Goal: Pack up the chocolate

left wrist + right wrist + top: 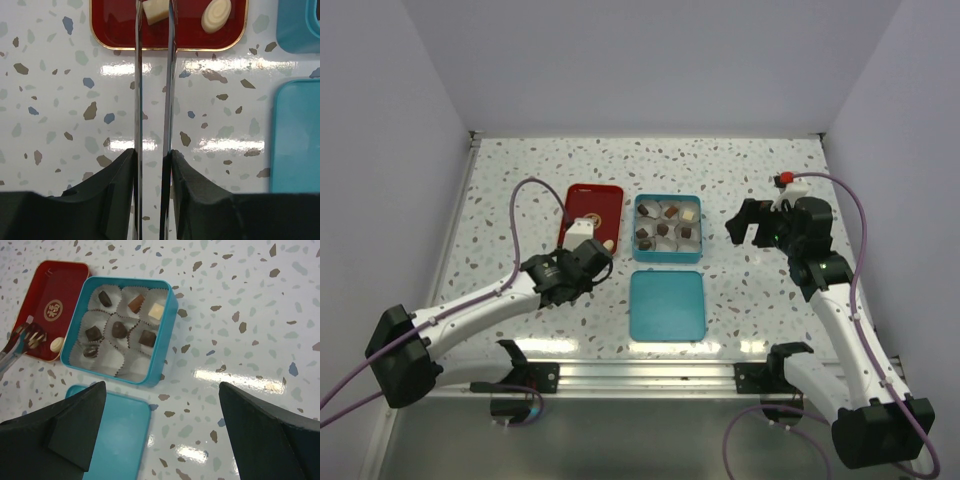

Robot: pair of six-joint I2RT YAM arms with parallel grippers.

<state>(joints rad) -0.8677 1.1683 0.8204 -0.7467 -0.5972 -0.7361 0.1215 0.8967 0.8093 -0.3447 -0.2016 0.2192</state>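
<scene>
My left gripper (152,152) is shut on a pair of metal tongs (138,90) whose blades reach over the near edge of the red tray (115,30). A square cream chocolate (155,11) sits between the tong tips; whether it is pinched I cannot tell. An oval cream chocolate (216,15) lies beside it on the tray. Several chocolates, mostly dark (119,330), sit in paper cups in the teal tin (167,325). My right gripper (162,385) hangs open to the right of the tin (667,258), holding nothing.
The tin's teal lid (666,305) lies flat in front of the tin, between the two arms. The red tray (582,192) is just left of the tin. White walls close in the speckled table on three sides.
</scene>
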